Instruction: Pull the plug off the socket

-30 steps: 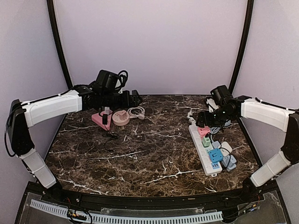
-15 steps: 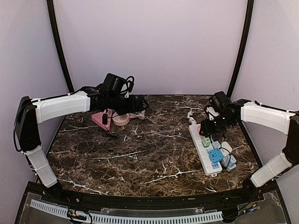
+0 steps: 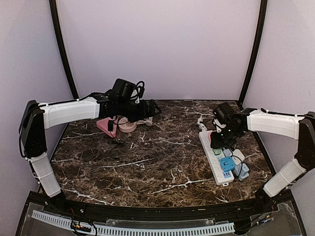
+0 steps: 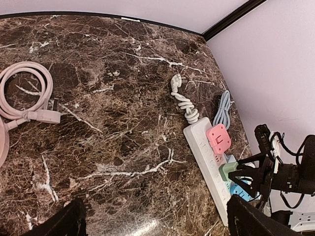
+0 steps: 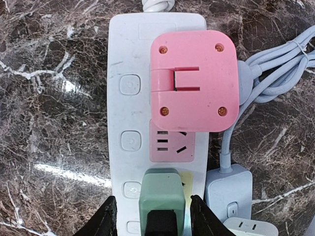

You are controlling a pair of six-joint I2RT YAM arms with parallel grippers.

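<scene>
A white power strip point(image 5: 128, 59) lies at the table's right side, also in the top view point(image 3: 210, 156). A pink plug point(image 5: 194, 81) sits in its far socket and a green plug point(image 5: 161, 196) two sockets nearer. My right gripper point(image 5: 153, 223) straddles the green plug: one finger point(image 5: 106, 221) stands off its left side with a gap, the other is close by its right side. The jaws are open. My left gripper point(image 4: 157, 226) hangs wide open above the table's back middle point(image 3: 155, 110), holding nothing.
A blue plug point(image 3: 227, 163) and grey adapters point(image 5: 229, 194) crowd the strip's near end. A light blue cable point(image 4: 224, 110) and the strip's knotted white cord point(image 4: 184, 101) lie behind it. A pink cable coil point(image 4: 24, 93), pink box point(image 3: 106, 125) and round pink thing point(image 3: 127, 124) sit back left.
My right gripper has come down and forward over the strip, and its jaws have narrowed about the green plug. The left arm has swung rightward along the back of the table.
</scene>
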